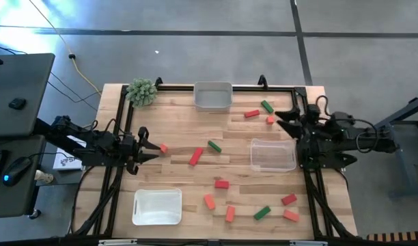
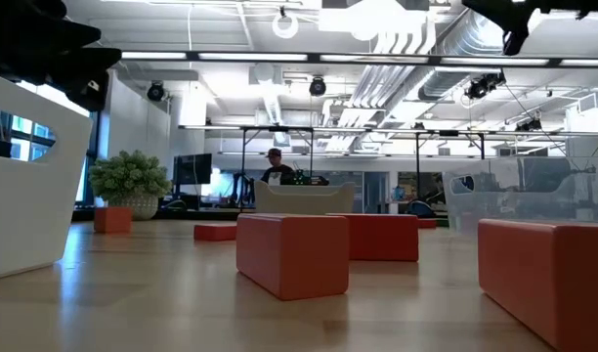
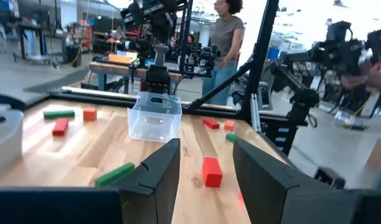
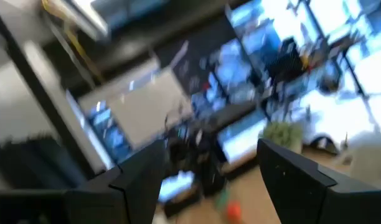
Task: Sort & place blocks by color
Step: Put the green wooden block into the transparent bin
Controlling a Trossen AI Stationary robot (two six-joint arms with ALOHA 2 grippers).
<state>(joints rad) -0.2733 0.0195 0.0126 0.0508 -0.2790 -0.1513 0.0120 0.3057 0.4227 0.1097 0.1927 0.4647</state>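
1. Left claw (image 1: 153, 148), left of centre in the high view, fingers apart, empty, beside a coral block (image 1: 164, 147).
2. Right claw (image 1: 283, 120), right side, fingers apart, empty.
3. Other blocks (image 1: 221, 183) lie scattered across the worktop (image 1: 175, 171).

Wood-slat worktop (image 1: 175, 130), black frame around the edge. On it: spiky green plant ball (image 1: 142, 91) at far left corner, grey tray (image 1: 213, 96) at far edge, clear tray (image 1: 272, 154) right of centre, white tray (image 1: 156, 206) near left. Red, orange and green blocks (image 1: 196, 157) scattered, mostly centre to right.
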